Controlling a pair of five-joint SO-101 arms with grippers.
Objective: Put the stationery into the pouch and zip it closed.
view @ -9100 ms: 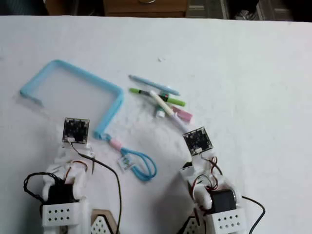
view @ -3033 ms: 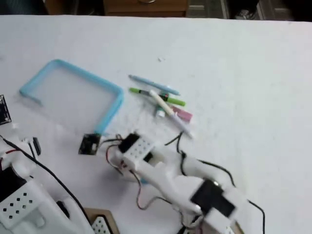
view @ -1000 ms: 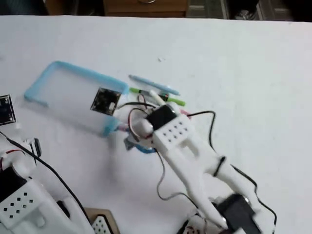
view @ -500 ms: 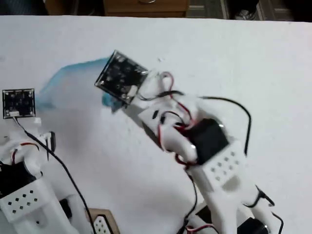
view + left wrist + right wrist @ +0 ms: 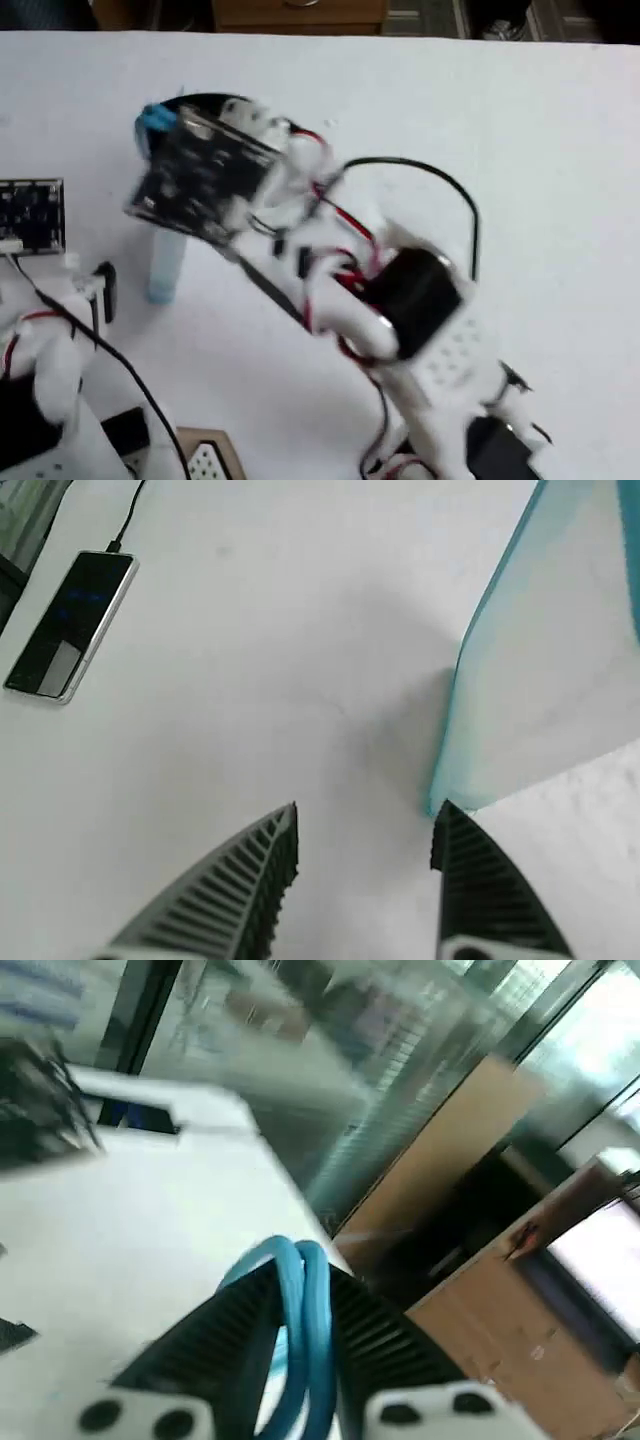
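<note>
R claw [image 5: 303, 1290] clenched on the looped blue cord [image 5: 290, 1250] of the translucent blue-edged plastic pouch [image 5: 560, 660], which hangs upright w/ its lower corner at the white bench [image 5: 250, 630]. L claw [image 5: 367, 815] released, that corner just beside one finger. Step: prob. opening the pouch. Next, L should pinch the edge so R can pull the zip.

Two arms, left arm [image 5: 48, 372] and right arm [image 5: 440, 355], one pouch [image 5: 545, 680], one blue cord loop [image 5: 300, 1305], one dark flat device [image 5: 70, 625].
</note>
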